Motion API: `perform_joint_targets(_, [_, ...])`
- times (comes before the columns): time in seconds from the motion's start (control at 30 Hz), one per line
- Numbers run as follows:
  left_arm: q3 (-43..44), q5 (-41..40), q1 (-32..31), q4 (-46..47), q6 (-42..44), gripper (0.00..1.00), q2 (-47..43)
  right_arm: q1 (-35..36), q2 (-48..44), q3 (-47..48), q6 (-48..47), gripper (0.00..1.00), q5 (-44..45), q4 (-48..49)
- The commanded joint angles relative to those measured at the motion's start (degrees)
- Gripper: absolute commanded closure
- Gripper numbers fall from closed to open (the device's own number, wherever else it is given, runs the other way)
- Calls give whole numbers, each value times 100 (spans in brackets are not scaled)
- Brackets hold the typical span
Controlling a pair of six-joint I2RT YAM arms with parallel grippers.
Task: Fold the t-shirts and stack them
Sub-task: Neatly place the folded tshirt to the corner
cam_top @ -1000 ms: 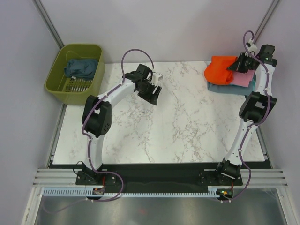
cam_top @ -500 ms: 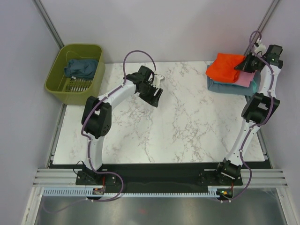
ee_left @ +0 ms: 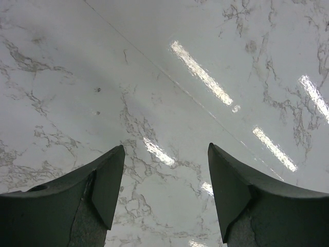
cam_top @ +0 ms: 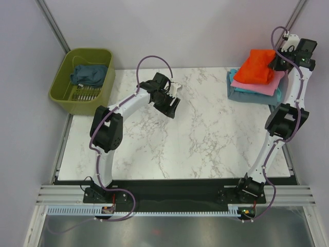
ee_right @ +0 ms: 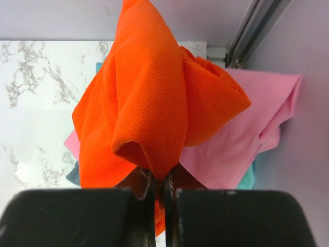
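The bright orange-red cotton t-shirt (ee_right: 149,103) hides the right end effector's (ee_right: 163,179) tips and much of the pink cotton t-shirt (ee_right: 247,139).

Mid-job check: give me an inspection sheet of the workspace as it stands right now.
Surface: marble table, glossy, no spills seen.
Job's things: orange shirt bunched, hanging from the right hand over the pink shirt, which lies on the teal shirt at the far right corner; dark blue shirt in the green basket.
Clutter: nothing seen.
Hands: left hand open above bare marble; right hand shut on the orange shirt.
Cables: purple cable loops along each arm.
Surroundings: grey walls, metal posts.
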Motion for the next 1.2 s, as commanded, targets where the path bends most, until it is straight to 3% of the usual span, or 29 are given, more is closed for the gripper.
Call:
perform_joint_targets(0.0, [39, -9, -46, 34, 179, 26, -324, 133, -303, 49, -548, 100, 428, 447])
perform_joint_targets(0.47, [-49, -185, -125, 26, 276, 26, -404, 361, 102, 58, -1067, 100, 1483, 1027])
perform_joint_targets(0.5, [-58, -202, -134, 26, 285, 26, -412, 361, 111, 58, -1041, 92, 1562, 1054])
perform_joint_targets(0.57, [-75, -194, -151, 26, 285, 26, -421, 361, 111, 49, -970, 67, 1667, 1133])
perform_joint_targets(0.6, [-93, -194, -160, 26, 285, 26, -430, 361, 93, 32, -935, 40, 1668, 1220])
perform_joint_targets(0.63, [-93, -194, -160, 26, 294, 26, -430, 361, 6, 23, -796, 35, 1677, 1282])
perform_joint_targets(0.8, [-58, -150, -169, 52, 250, 26, -404, 352, -687, -318, -189, 25, 1441, 1502])
perform_joint_targets(0.97, [-5, 8, -169, 122, 153, 26, -386, 361, -1971, -1619, 443, 23, 808, 1705])
perform_joint_targets(1.03, [47, 70, -169, 140, 101, 26, -351, 422, -2173, -1848, 437, 24, 265, 1469])
perform_joint_targets(1.17, [170, 158, -169, 140, 48, 26, -324, 896, -1911, -1718, -266, 27, 244, 222])
